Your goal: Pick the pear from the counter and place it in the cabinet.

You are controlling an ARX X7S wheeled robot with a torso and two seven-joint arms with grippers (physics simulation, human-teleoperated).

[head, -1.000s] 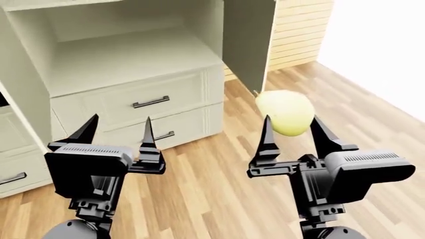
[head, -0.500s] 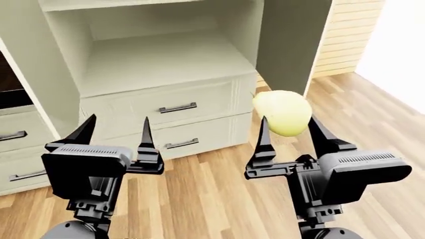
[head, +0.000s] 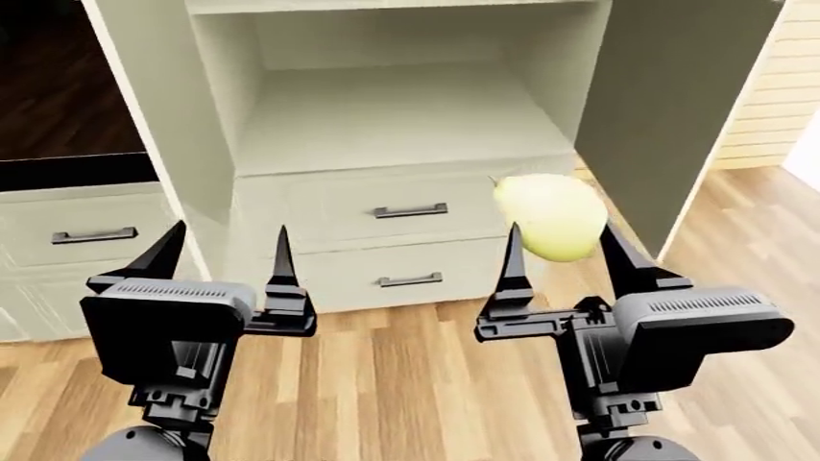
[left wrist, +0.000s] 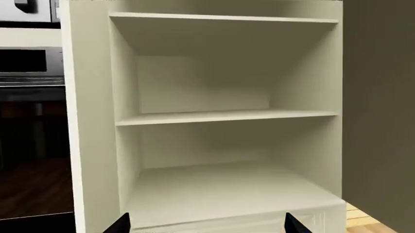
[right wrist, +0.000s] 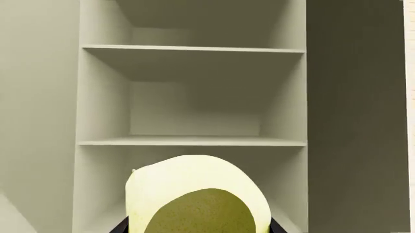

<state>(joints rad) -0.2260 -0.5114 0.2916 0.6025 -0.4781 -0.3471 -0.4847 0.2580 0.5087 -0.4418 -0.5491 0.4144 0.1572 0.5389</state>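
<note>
Ahead, open cabinet [head: 384, 125] over wood floor [head: 384, 384]; right gripper [head: 562, 252] grips pear [head: 551, 216], left gripper [head: 221, 252] spread.

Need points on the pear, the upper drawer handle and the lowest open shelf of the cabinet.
pear [head: 551, 216]: head view, middle of its pale yellow body.
upper drawer handle [head: 410, 210]: head view, middle of the silver bar.
lowest open shelf [head: 384, 115]: head view, bare middle of the shelf floor.

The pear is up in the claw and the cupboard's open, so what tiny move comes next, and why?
Probably carry the right gripper forward toward the cabinet. It is shut on the pear, which hangs in front of the drawers, outside the open shelf; the shelves look bare.
</note>
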